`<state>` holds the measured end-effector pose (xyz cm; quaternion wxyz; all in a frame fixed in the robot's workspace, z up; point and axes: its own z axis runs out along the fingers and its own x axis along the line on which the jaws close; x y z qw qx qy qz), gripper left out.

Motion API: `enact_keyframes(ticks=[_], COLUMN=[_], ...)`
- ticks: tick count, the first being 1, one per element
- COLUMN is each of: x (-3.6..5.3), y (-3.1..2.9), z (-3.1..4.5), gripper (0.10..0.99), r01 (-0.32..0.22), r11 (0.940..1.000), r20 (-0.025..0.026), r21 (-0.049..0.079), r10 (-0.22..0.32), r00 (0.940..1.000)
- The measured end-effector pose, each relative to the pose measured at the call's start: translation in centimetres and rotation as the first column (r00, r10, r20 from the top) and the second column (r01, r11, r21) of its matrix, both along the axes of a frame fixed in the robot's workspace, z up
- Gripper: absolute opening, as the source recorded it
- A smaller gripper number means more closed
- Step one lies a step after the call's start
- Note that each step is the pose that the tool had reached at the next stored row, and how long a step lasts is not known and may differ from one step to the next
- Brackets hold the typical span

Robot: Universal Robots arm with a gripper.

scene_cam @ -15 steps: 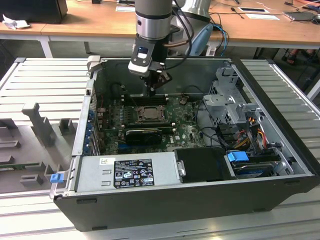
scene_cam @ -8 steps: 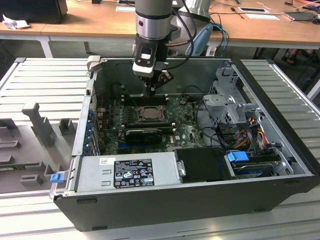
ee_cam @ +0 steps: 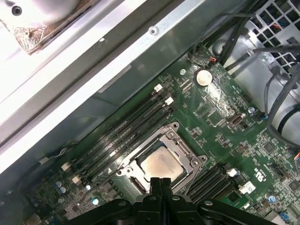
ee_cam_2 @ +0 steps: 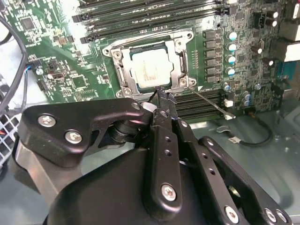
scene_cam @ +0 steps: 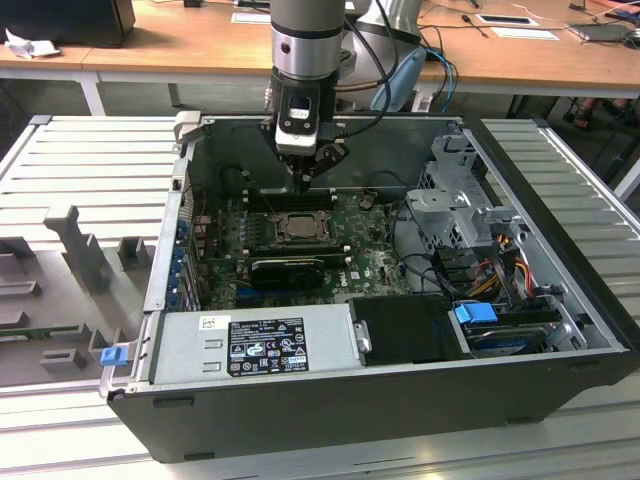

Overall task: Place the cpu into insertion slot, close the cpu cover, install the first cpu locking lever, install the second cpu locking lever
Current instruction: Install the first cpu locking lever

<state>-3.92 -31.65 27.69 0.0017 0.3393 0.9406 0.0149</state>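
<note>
The open computer case point(scene_cam: 350, 412) lay on its side on a slatted metal surface point(scene_cam: 90, 160), and the green motherboard point(ee_cam: 220, 126) covered its floor. The insertion slot point(scene_cam: 298, 228) sat mid-board, with long black memory slots point(ee_cam_2: 154, 14) just beside it on two opposite sides.

The end effector point(ee_cam_2: 161, 96) hung directly above the insertion slot's edge. Its two black fingers were pressed together into a narrow point, and nothing could be seen between them. The tip was near the slot's metal rim, but whether it touched could not be told.

The cpu cover point(ee_cam_2: 182, 51), a thin silvery-grey frame, lay flat over the insertion slot. It looked like stiff, hinged sheet metal, light but sharp-edged, that should be pushed on its flat border rather than pinched.

The cpu point(ee_cam_2: 149, 70) was seated in the insertion slot, and its dull pale metal top showed through the cover's square window. It was probably light and rigid, with a smooth, slippery lid and delicate contacts underneath. If handled at all, it should be held only by its edges.

A thin metal locking lever point(ee_cam_2: 211, 101) stuck out at an angle from one corner of the insertion slot, across the neighbouring memory slots, and did not appear to be hooked down. It seemed a springy, slick wire rod, best pressed near its free end. A second thin lever ran along the opposite side of the cover, but whether it was latched could not be told.
</note>
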Motion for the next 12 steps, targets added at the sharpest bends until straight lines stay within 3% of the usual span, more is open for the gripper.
enact_keyframes(ticks=[8, 12], x=[0.00, 0.00], y=[0.00, 0.00], z=[0.00, 0.00], gripper=[0.106, 0.106], r01=[-0.080, -0.147], r11=[0.9968, 0.9891], r20=[0.0000, -0.0001], r21=[0.000, 0.000], r10=[0.080, 0.147], r00=[0.9968, 0.9891])
